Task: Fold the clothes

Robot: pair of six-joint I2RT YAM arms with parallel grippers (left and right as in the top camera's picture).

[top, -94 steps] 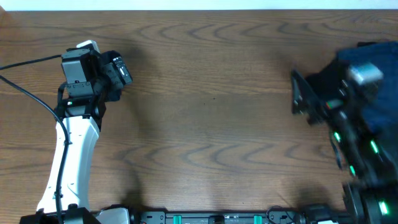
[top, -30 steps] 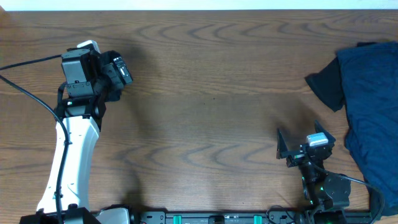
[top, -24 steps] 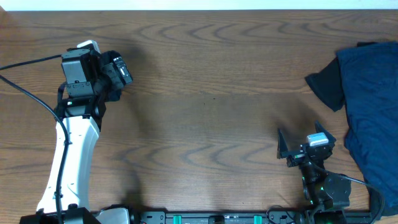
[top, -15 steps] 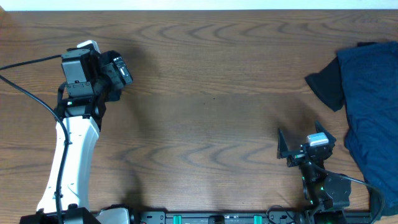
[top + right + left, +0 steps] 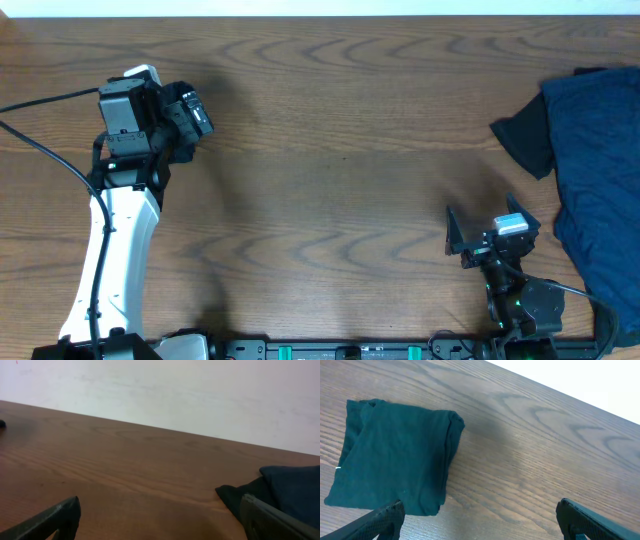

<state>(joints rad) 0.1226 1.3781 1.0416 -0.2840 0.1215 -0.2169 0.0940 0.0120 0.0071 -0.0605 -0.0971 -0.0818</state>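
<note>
Navy clothes (image 5: pixel 598 170) lay heaped beyond and right of the right gripper (image 5: pixel 486 226), untouched. Both grippers gaped fully, empty; a folded teal T-shirt (image 5: pixel 395 455) lay ahead-left of the left gripper (image 5: pixel 480 521).

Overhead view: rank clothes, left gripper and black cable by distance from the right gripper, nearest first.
1. clothes: close by on the right gripper's right, at the right edge of the view.
2. left gripper: far across on the left side.
3. cable: farther left again, at the left edge.
</note>
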